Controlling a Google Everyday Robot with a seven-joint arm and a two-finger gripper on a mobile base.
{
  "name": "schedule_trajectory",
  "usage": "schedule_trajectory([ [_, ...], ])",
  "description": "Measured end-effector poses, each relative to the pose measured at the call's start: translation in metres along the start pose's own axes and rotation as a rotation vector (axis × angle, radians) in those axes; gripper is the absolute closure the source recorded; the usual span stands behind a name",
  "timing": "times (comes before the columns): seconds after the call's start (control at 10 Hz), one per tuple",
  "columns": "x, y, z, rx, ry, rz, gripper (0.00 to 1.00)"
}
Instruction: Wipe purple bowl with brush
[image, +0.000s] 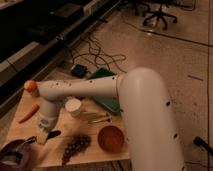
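The purple bowl (14, 153) sits at the front left corner of the wooden table (95, 150), partly cut off by the picture's edge. My gripper (44, 134) points down at the table just right of and behind the bowl. A dark, brush-like object (53, 134) lies at the gripper's tip. I cannot tell whether the gripper holds it. A thin grey handle (28, 141) reaches from near the gripper toward the bowl's rim.
An orange bowl (111, 138) and a bunch of dark grapes (76, 145) are at the front. A white cup (73, 107), metal cutlery (100, 119), a green tray (106, 97), a carrot (28, 113) and an orange-topped item (31, 86) lie further back. Cables (95, 57) run across the floor.
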Motion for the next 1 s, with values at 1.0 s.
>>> schedule_trajectory([
  [1.0, -0.024, -0.027, -0.018, 0.007, -0.008, -0.025, 1.00],
])
